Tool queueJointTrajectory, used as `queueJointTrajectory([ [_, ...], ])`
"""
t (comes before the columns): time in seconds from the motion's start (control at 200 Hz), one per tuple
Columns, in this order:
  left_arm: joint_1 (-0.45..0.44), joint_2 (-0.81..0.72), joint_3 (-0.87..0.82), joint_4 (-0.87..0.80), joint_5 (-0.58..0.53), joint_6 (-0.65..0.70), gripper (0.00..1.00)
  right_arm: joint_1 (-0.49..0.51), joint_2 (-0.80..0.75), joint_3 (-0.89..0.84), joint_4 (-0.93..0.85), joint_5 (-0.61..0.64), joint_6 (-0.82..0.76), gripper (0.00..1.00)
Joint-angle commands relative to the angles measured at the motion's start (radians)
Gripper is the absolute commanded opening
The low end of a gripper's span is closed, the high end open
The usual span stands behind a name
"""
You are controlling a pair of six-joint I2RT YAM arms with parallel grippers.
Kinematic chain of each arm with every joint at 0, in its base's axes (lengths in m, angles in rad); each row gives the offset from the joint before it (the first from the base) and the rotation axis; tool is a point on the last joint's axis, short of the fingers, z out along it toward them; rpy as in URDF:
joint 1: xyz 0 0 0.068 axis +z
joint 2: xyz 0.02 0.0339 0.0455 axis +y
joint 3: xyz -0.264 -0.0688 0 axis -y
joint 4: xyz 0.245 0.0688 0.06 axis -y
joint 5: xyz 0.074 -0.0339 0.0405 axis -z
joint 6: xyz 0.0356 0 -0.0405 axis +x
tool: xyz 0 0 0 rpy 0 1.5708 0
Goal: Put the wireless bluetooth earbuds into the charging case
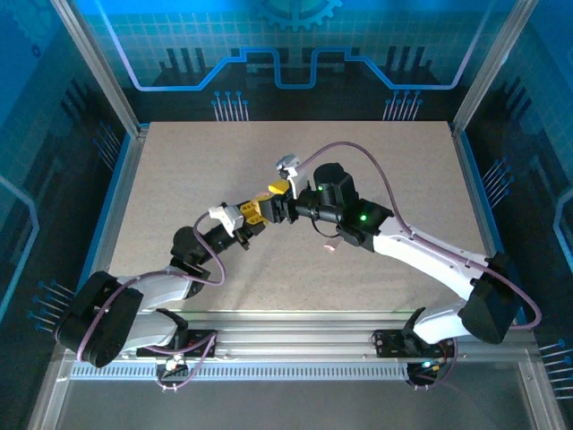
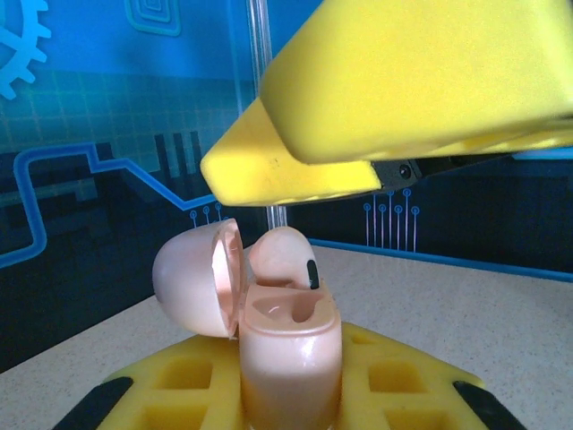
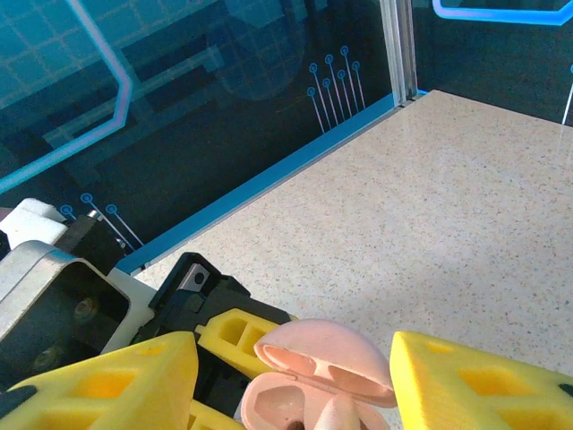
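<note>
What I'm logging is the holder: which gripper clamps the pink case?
The left gripper: it is shut on the pink case body. The right gripper stands open, its jaws apart.

Speckled beige tabletop (image 1: 179, 179), blue circuit-patterned walls (image 1: 286, 54) around it, ribbed metal rail (image 1: 295, 345) along the near edge
</note>
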Motion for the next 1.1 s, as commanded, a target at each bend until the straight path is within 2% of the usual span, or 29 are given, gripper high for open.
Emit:
queueJointTrajectory([
  [0.0, -0.008, 0.001, 0.027, 0.062, 0.014, -0.013, 0.22, -0.016, -0.006, 0.026, -0.016, 0.015, 0.030, 0.59],
  [0.295, -0.008, -0.013, 0.024, 0.030, 0.007, 0.010, 0.22, -0.038, -0.048, 0.030, -0.110, 0.022, 0.153, 0.54],
  [0.625, -0.008, -0.066, 0.035, -0.111, -0.005, 0.102, 0.22, -0.050, -0.074, 0.101, -0.368, 0.071, 0.412, 0.50],
  [0.835, -0.008, -0.120, 0.045, -0.251, -0.009, 0.199, 0.22, -0.019, -0.054, 0.171, -0.488, 0.104, 0.385, 0.44],
  [1.096, -0.009, -0.130, 0.045, -0.270, -0.018, 0.217, 0.22, 0.014, 0.016, 0.255, -0.554, 0.099, 0.352, 0.40],
])
